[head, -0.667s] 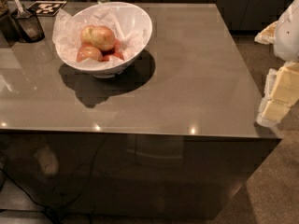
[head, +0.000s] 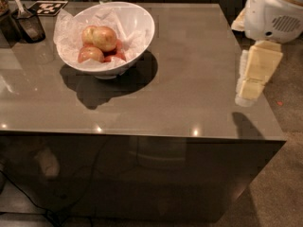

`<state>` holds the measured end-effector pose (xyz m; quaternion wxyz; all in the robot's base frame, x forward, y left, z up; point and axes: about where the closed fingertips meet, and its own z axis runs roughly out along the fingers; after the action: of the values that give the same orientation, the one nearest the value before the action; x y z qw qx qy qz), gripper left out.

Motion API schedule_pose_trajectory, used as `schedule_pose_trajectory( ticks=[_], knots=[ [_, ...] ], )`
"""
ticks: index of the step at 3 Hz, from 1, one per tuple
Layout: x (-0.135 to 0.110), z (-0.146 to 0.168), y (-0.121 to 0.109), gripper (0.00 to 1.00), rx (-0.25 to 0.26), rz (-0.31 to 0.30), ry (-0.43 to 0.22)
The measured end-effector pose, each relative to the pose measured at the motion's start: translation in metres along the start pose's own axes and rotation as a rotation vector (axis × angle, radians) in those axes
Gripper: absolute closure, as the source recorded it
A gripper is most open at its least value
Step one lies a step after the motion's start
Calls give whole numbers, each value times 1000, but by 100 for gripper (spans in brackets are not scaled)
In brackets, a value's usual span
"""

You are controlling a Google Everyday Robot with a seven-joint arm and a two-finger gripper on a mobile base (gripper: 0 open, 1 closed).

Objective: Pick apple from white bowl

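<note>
In the camera view, the apple (head: 106,38) is lying on top of the redder apples (head: 91,54) inside the paper-lined white bowl (head: 142,30). The bowl is standing on the far left part of the grey table (head: 189,79), near a dark container (head: 29,26) holding a utensil. The gripper (head: 252,82) is hanging over the table's right edge, well apart from the bowl and pointing down, and it is open.

Four apples (head: 105,38), one white bowl (head: 143,21), one dark container (head: 29,27), one gripper (head: 248,92) at table (head: 189,79) edge
</note>
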<state>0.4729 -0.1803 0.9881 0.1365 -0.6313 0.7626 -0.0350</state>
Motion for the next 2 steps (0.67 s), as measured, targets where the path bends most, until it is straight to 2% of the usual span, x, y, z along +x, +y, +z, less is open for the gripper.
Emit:
schedule_pose_trajectory(
  ticks=[2],
  knots=[
    [-9, 1, -7, 0, 53, -1, -34]
  ],
)
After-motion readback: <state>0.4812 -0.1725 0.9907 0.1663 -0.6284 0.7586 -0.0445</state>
